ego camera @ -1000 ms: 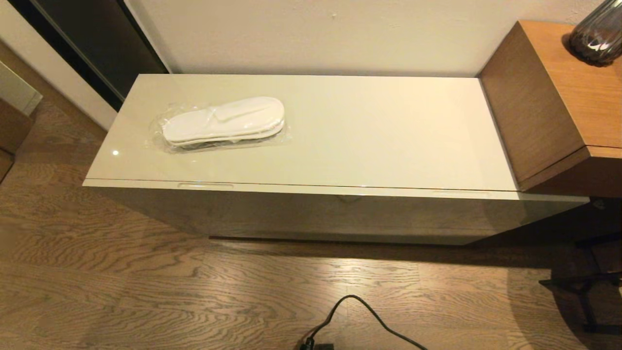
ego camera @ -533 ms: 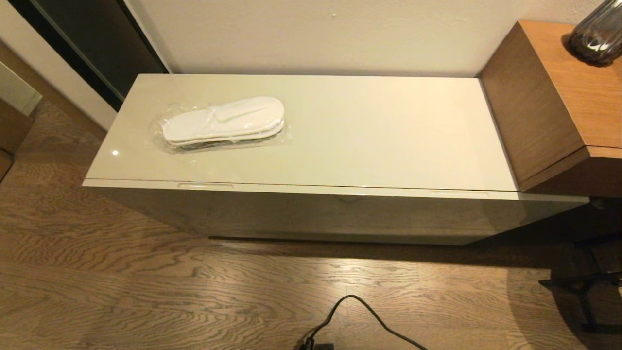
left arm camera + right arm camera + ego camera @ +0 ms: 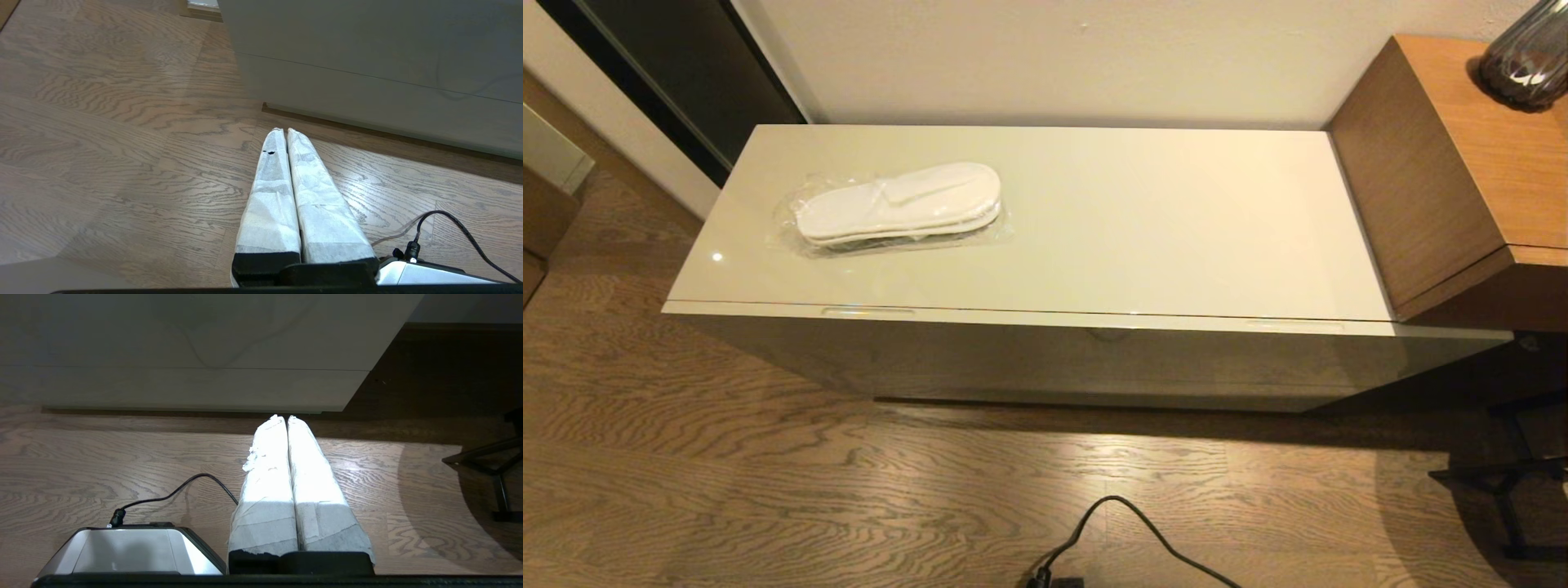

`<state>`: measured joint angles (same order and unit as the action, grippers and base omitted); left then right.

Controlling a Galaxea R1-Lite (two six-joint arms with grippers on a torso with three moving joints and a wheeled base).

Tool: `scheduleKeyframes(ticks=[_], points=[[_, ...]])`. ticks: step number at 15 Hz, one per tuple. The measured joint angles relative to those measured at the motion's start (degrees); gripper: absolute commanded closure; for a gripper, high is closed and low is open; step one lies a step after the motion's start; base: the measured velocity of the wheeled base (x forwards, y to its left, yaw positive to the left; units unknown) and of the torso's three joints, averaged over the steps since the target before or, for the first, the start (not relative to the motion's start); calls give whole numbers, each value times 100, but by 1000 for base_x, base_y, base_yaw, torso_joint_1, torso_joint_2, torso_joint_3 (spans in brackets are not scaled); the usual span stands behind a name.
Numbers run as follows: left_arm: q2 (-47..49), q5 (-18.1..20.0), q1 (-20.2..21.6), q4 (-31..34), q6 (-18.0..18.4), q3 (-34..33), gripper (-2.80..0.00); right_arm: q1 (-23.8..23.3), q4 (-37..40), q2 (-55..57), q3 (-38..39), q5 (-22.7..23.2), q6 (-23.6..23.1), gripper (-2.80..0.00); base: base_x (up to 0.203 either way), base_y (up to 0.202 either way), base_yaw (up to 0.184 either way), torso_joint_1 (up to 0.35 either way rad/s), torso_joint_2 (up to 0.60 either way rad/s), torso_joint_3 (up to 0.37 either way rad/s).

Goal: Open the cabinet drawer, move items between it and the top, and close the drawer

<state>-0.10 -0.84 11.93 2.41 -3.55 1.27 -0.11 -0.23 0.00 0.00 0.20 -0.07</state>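
The white slippers (image 3: 898,204) in clear wrap lie on the left half of the cabinet's glossy cream top (image 3: 1143,229). Under it the wide drawer front (image 3: 1054,359) sits flush and closed, with handle slots at left (image 3: 867,311) and right (image 3: 1294,325). The small packet with blue print is out of view. Neither arm shows in the head view. My left gripper (image 3: 282,130) hangs low over the floor before the drawer front (image 3: 367,49), shut and empty. My right gripper (image 3: 282,417) is likewise shut and empty, low near the cabinet's base (image 3: 184,388).
A taller brown wooden desk (image 3: 1462,171) adjoins the cabinet's right end, with a dark glass vase (image 3: 1523,61) on it. A black cable (image 3: 1143,531) runs across the wooden floor in front. A dark metal stand (image 3: 1503,482) is at the lower right.
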Motion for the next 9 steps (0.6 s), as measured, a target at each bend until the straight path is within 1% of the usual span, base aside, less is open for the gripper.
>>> scheduleKeyframes(ticks=[6, 9], points=[[0, -9, 0, -124, -48, -31, 0, 4, 1, 0, 0, -4, 2, 0, 0, 0, 0, 0, 0, 0], [0, -17, 0, -142, 27, -56, 0, 1, 1, 0, 0, -4, 0, 0, 0, 0, 0, 0, 0, 0]])
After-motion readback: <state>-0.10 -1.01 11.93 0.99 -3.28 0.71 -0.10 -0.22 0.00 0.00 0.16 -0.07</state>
